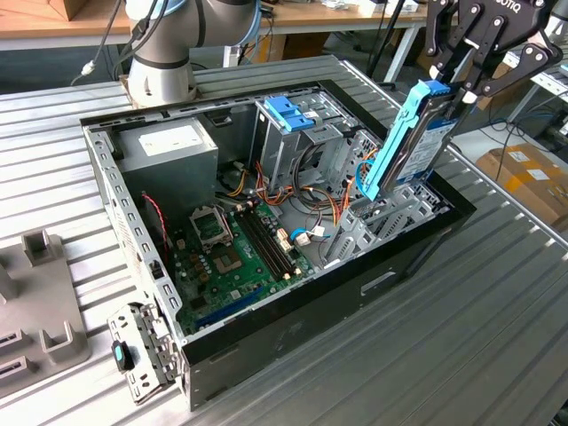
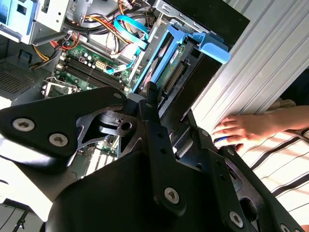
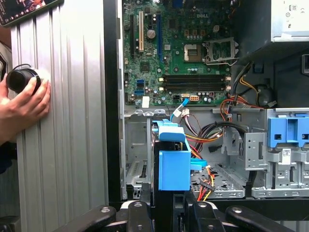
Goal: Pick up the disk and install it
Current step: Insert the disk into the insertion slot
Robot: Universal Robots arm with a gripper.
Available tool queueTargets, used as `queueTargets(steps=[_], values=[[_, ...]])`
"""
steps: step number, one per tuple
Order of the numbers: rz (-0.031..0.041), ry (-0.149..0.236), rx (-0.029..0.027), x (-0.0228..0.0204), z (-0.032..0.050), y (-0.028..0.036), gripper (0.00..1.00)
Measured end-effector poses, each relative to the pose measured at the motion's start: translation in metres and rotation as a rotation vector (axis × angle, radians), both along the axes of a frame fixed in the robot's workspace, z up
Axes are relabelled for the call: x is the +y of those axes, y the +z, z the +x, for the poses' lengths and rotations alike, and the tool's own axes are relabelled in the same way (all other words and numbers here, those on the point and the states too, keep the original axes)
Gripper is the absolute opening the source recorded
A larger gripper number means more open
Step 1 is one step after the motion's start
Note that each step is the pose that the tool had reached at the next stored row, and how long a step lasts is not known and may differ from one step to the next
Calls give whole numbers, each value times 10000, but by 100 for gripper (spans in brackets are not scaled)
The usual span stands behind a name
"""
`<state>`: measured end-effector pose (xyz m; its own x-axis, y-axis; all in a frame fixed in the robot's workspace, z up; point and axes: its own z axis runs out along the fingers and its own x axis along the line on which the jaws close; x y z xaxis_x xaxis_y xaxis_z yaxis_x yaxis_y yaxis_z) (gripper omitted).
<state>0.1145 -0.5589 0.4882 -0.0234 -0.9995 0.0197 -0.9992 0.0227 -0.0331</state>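
Disk (image 1: 413, 146), clamped by the gripper (image 1: 457, 87), hangs tilted above the case's (image 1: 293, 330) bay (image 1: 395, 217) at the exterior view's right, poised for sliding in.

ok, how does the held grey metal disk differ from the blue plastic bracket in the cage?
The grey metal disk with light blue rails is tilted, gripped by the tool; the blue plastic bracket is seated in its metal cage, untouched. The disk carries a labelled metal body; the bracket shows plastic alone. Both have blue plastic.
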Motion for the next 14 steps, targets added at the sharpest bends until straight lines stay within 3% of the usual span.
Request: queueTargets(steps=[14], values=[[2,0,0,0,0,-22,35]])
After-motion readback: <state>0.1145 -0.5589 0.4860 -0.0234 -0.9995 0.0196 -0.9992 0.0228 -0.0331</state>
